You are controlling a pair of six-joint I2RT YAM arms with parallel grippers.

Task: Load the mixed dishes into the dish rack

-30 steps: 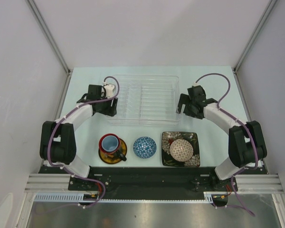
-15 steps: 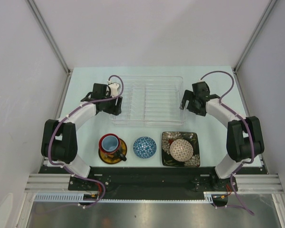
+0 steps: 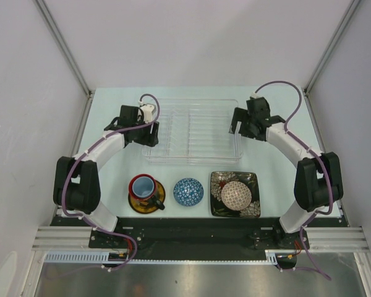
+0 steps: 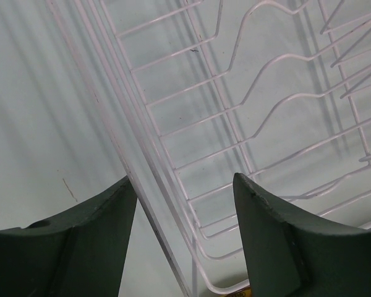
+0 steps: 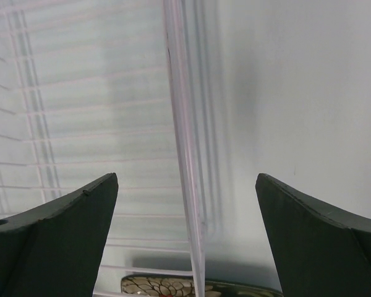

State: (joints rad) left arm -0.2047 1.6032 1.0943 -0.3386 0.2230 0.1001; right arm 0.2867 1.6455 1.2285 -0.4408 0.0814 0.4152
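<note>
Pale table (image 3: 278, 167) holds the dish rack (image 3: 191, 133) at 12 o'clock; left gripper (image 4: 184, 185) at 9 and right gripper (image 5: 185, 179) at 3 straddle its tray rims, both spread, seemingly not touching. At 6 sit brittle, glossy dishes, best pinched by rims: red mug (image 3: 143, 185) atop saucer (image 3: 154, 202), blue bowl (image 3: 188, 191), netted bowl (image 3: 236, 195) atop black plate (image 3: 219, 182), each topper blocking its base

Left arm (image 3: 105, 148) and right arm (image 3: 287, 143) — white shells, chunky black joints; purple cables (image 3: 149, 98) sprout near each wrist, fingers (image 4: 74, 247) dark and matte.
</note>
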